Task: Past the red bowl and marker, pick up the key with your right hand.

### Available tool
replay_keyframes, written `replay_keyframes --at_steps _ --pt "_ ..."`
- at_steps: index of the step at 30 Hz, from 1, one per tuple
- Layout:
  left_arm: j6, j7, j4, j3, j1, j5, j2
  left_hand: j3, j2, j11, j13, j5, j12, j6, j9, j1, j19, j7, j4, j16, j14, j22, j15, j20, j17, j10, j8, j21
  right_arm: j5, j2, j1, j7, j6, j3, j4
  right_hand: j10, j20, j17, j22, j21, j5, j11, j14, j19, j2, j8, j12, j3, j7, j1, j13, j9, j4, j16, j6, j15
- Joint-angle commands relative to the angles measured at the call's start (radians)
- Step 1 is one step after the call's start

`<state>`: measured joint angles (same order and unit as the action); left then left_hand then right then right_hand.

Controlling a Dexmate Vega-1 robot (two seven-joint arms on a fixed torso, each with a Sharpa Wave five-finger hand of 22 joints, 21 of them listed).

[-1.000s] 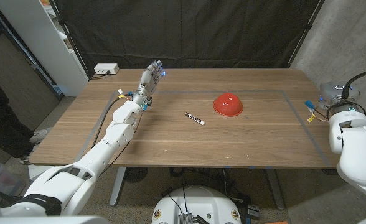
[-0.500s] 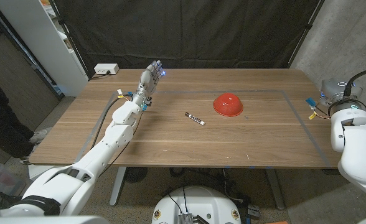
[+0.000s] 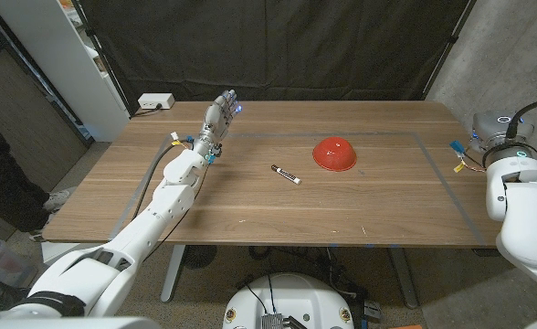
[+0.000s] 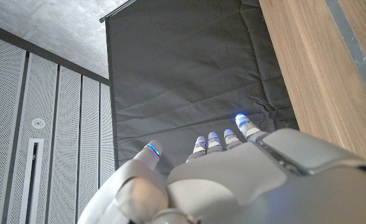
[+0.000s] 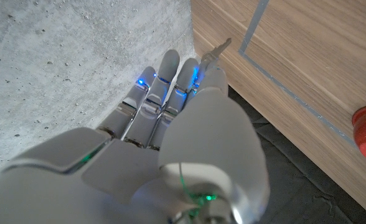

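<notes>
Head view, left to right: your left robot hand [image 3: 221, 113] stands at the tabletop's [image 3: 250, 206] far edge, fingers apart, holding nothing; then the marker [image 3: 285, 174] and red bowl [image 3: 334, 153]. I can't see the key on the table. Your right robot hand [image 5: 170, 106], fingers closed on what looks like the key, is off the right edge, so reaching blind risks clipping that edge.

On the wooden table [image 3: 250, 206]: one red bowl [image 3: 334, 153], upside down; one marker [image 3: 285, 174]. One white power strip [image 3: 155, 102] on the table's far left corner.
</notes>
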<state>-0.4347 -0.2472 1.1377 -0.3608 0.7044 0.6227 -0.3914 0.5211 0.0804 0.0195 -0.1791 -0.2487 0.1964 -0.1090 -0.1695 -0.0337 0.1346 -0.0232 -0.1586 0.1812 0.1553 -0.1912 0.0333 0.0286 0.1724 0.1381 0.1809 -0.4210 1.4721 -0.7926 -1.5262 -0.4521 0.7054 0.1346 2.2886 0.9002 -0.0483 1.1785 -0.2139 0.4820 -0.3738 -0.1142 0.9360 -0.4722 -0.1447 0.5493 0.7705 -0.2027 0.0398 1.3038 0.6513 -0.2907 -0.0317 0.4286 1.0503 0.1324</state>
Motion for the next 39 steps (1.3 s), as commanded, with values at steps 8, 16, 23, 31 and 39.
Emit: replay_keyframes --at_steps 8,16,23,31,39 --pt "0.025 -0.009 0.071 0.000 0.029 0.007 -0.046 -0.003 0.061 0.000 -0.004 -0.007 0.002 -0.001 -0.003 -0.007 -0.005 -0.001 -0.001 0.001 -0.004 0.000 0.000 -0.001 0.001 0.002 0.000 0.002 0.025 0.032 0.032 0.028 0.001 -0.004 -0.015 0.005 -0.112 0.004 -0.001 0.013 -0.008 -0.006 0.009 0.002 -0.011 0.001 -0.005 -0.012 0.037 0.010 0.001 -0.006 0.003 -0.003 0.042 0.085" --pt "0.018 -0.032 0.065 0.004 0.024 0.011 -0.061 -0.004 0.061 -0.001 -0.004 -0.007 0.002 -0.001 -0.003 -0.007 -0.005 -0.001 0.000 0.001 -0.004 0.000 0.000 -0.001 0.001 0.002 0.000 0.003 0.083 0.050 0.038 0.026 0.013 -0.015 -0.010 0.007 -0.112 0.005 -0.001 0.016 -0.010 -0.009 0.009 0.002 -0.013 -0.002 -0.007 -0.015 0.042 0.013 0.001 -0.006 0.007 -0.005 0.042 0.086" --pt "0.002 -0.056 0.052 0.010 0.019 0.018 -0.069 -0.004 0.061 -0.001 -0.004 -0.007 0.002 0.000 -0.003 -0.007 -0.005 0.000 0.000 0.001 -0.005 0.000 0.000 -0.001 0.001 0.001 0.001 0.004 0.139 0.074 0.044 0.023 0.009 -0.028 -0.007 0.008 -0.112 0.006 -0.001 0.019 -0.010 -0.009 0.011 0.002 -0.014 -0.004 -0.008 -0.019 0.041 0.014 0.002 -0.006 0.010 -0.006 0.043 0.086" --pt "-0.005 -0.094 0.028 0.014 0.007 0.030 -0.075 -0.004 0.061 -0.001 -0.004 -0.007 0.003 0.001 -0.003 -0.008 -0.005 0.000 0.000 0.001 -0.005 0.000 0.000 0.000 0.001 0.001 0.001 0.005 0.202 0.109 0.059 0.012 -0.003 -0.041 -0.010 0.010 -0.112 0.006 0.000 0.022 -0.011 -0.009 0.013 0.001 -0.016 -0.006 -0.010 -0.022 0.044 0.016 0.001 -0.005 0.015 -0.008 0.047 0.086" --pt "-0.010 -0.134 0.000 0.018 -0.008 0.042 -0.076 -0.004 0.061 0.000 -0.004 -0.008 0.002 0.001 -0.003 -0.008 -0.005 0.000 0.000 0.001 -0.005 0.000 -0.001 0.000 0.001 0.002 0.001 0.006 0.255 0.142 0.083 -0.026 -0.026 -0.045 -0.005 0.011 -0.112 0.006 0.000 0.025 -0.012 -0.009 0.014 0.001 -0.018 -0.009 -0.014 -0.025 0.042 0.019 -0.002 -0.005 0.018 -0.010 0.047 0.088"
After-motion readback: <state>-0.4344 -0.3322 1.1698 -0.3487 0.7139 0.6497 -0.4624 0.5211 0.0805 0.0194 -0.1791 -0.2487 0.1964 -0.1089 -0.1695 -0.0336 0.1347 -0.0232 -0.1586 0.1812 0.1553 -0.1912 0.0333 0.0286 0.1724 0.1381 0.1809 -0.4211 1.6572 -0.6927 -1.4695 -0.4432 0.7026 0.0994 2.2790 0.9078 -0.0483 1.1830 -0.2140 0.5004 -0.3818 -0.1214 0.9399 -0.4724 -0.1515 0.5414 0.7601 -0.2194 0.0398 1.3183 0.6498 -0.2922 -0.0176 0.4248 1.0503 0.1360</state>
